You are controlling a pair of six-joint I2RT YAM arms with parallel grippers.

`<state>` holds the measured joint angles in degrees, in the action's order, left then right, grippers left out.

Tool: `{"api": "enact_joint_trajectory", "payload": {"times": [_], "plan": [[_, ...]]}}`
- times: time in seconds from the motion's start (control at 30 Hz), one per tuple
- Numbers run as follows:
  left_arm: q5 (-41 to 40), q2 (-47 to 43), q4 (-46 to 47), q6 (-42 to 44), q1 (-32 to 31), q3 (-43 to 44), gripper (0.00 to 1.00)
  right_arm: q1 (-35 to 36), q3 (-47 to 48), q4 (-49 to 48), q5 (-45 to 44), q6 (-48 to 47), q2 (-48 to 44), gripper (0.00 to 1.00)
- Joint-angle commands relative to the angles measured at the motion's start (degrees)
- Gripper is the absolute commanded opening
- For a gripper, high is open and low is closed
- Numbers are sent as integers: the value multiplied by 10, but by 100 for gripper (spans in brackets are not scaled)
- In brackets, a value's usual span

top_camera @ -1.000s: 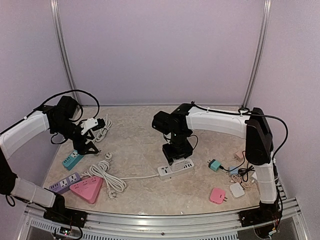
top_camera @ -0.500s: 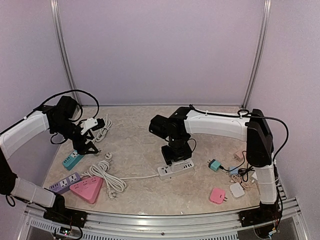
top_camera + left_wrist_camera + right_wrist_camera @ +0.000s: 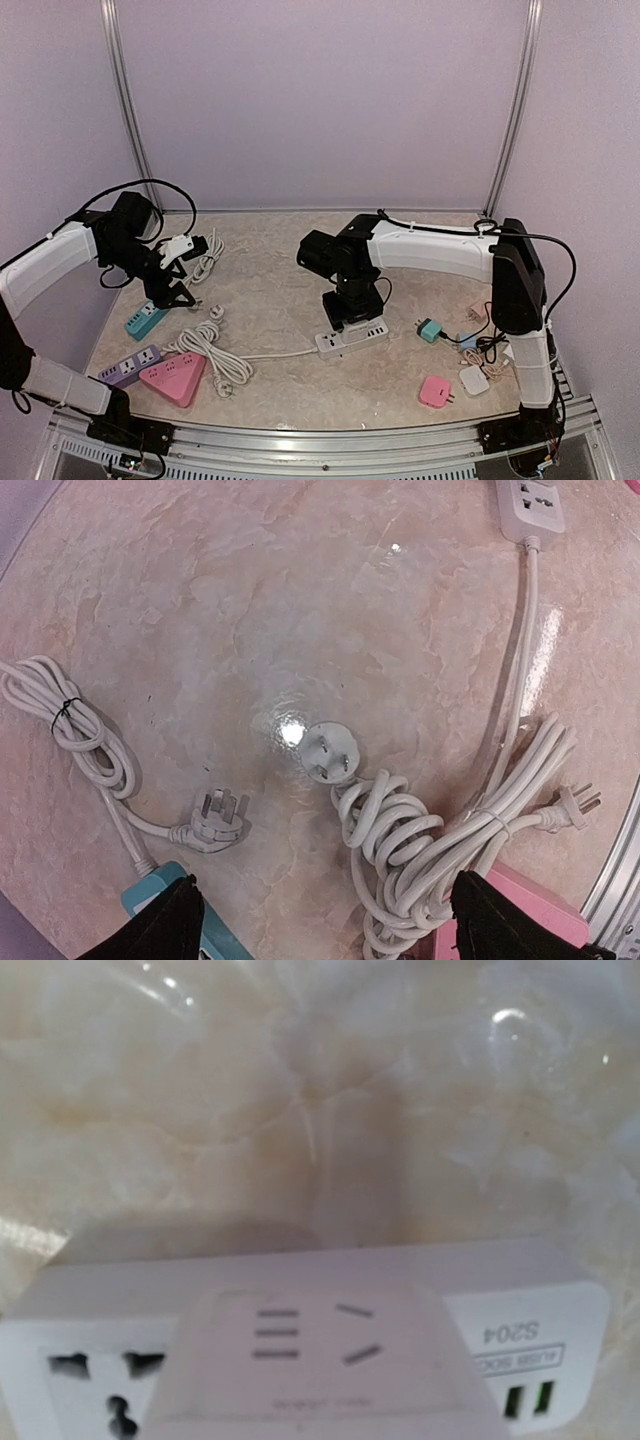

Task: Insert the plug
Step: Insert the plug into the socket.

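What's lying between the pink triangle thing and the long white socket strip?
A bundled white cord lies between the pink triangle and the white socket strip; the top view shows it.

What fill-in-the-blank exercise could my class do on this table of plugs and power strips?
1. The triangular power strip near the left arm is ____ in colour.
2. The flat power strip lying next to it is ____.
3. The right tool hangs over the long power strip, whose colour is ____.
4. The left tool holds nothing, and its jaws are ____.

Missing words: pink; purple; white; open.
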<state>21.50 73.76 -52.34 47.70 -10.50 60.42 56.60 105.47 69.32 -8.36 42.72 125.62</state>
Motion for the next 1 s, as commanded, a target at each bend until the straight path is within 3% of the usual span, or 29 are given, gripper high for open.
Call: {"api": "enact_joint_trajectory", "payload": {"times": [0.0,0.03,0.13,0.2,0.43,0.53,0.63,0.7,0.97], "plan": [[2,-4,-4,-5,5,1,83,-9,-119,73,38,-6,205,0],[1,-4,-3,-5,5,-1,84,-9,-118,74,35,-5,196,5],[2,-5,-1,-5,5,-5,83,-9,-92,88,24,-1,158,39],[4,-6,0,-8,5,-5,83,-9,-65,97,14,6,134,51],[5,-9,0,-7,5,-4,83,-3,48,158,-42,23,80,65],[5,-9,0,-7,5,-4,84,-2,59,157,-38,17,67,78],[4,-10,1,-7,5,-3,84,-1,55,151,-35,13,60,81],[5,-10,-1,-7,5,-3,84,1,64,151,-35,13,56,97],[4,-8,-2,-6,6,-1,84,7,151,153,-43,-17,23,100]]}}
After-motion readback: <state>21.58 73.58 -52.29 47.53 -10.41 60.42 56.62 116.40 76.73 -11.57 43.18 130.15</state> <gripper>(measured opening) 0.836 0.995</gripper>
